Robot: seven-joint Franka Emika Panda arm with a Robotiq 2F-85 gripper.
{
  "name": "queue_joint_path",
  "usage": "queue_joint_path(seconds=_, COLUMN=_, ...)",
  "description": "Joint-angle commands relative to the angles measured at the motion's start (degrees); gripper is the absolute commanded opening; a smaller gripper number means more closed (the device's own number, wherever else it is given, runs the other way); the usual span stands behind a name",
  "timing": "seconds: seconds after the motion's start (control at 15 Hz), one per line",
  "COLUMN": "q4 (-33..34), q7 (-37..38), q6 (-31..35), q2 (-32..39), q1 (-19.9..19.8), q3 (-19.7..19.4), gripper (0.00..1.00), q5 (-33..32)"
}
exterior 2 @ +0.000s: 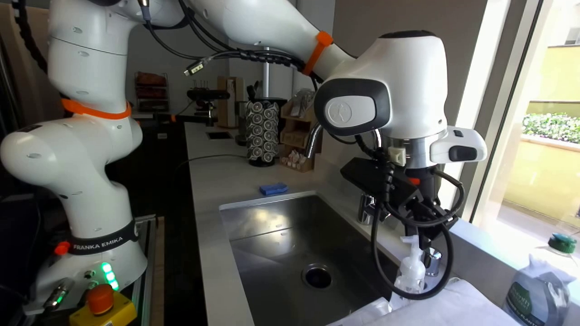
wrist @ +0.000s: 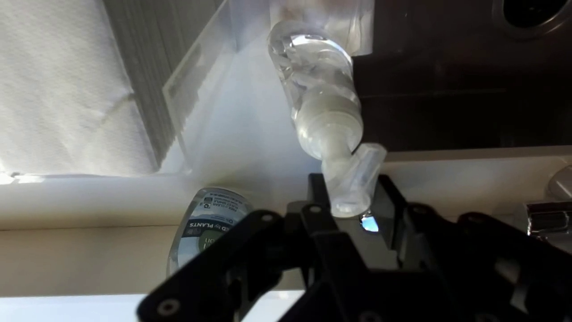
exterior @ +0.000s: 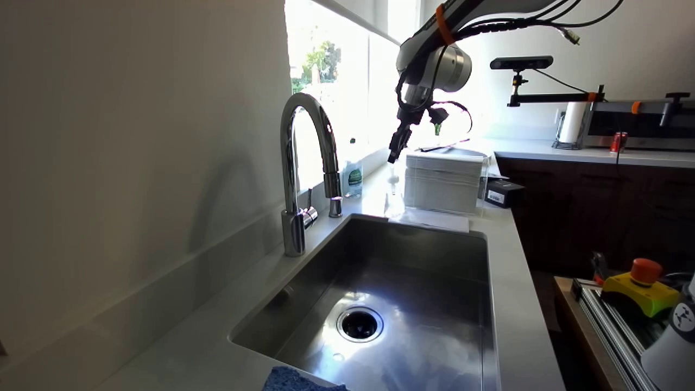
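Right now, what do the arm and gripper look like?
Smooth white arm with orange straps and black cables along it. Low down, a black band reads FRANKA EMIKA in white, above green lights. The gripper is black, two-fingered, angular, with round screw heads.
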Motion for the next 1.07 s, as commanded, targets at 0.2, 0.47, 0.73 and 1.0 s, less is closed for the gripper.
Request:
queue_joint_path(seconds=0.2, q4=-2.1, q7=-5.0, q6=-0.5, q2=-1.0, q1=0.5, q3=-0.9, gripper=0.4, q5=2.5)
queue_joint_path(seconds=0.47, q4=-2.7, q7=-6.1, q6=-0.7, q2=-1.1, q1=0.5, q3=-1.2, gripper=0.78, q5=2.6)
queue_joint_path(seconds=0.73, q4=-3.0, q7=-6.6, q6=-0.8, q2=-1.3, q1=0.5, q3=-1.2, gripper=1.0, q5=2.7)
queue_joint_path(seconds=1.0, q4=-2.4, q7=-7.0, q6=-0.8, q2=-2.1, q1=0.6, q3=-1.3, gripper=1.0, q5=3.4)
